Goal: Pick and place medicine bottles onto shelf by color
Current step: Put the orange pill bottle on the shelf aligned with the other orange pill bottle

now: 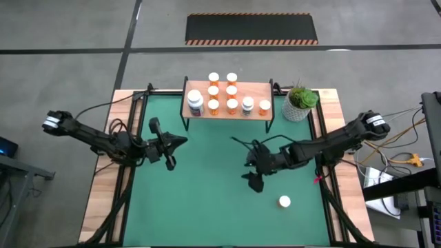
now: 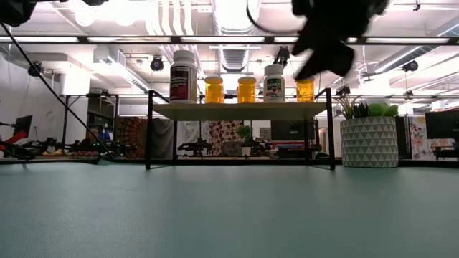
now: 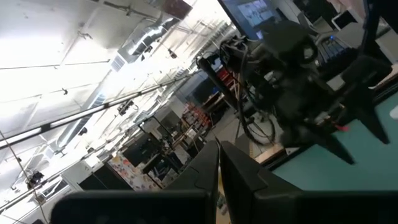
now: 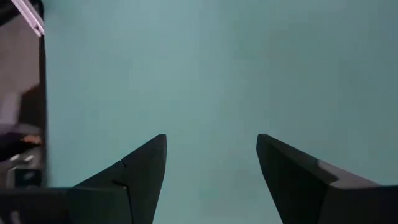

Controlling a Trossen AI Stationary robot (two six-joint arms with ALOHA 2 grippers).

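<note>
Right now my right gripper hangs with its jaws spread and nothing between them, only bare green mat ahead, which I take as being set wide for the next bottle. From above, that gripper sits over the middle-right of the mat, and the one bottle still down there, a white-capped bottle, stands nearer the front edge, apart from my fingers; my guess is that it is my next pick. My left gripper waits with its jaws pressed together, empty, raised over the left side of the mat. The shelf stands at the far edge, already carrying the orange bottles in rows with the larger white-and-dark bottle at its left end, so most of the sorting looks done. The potted plant sits just beside the shelf. From table height my right arm cuts across the shelf's right end, the loose bottle does not show at all, and I cannot read any labels.
</note>
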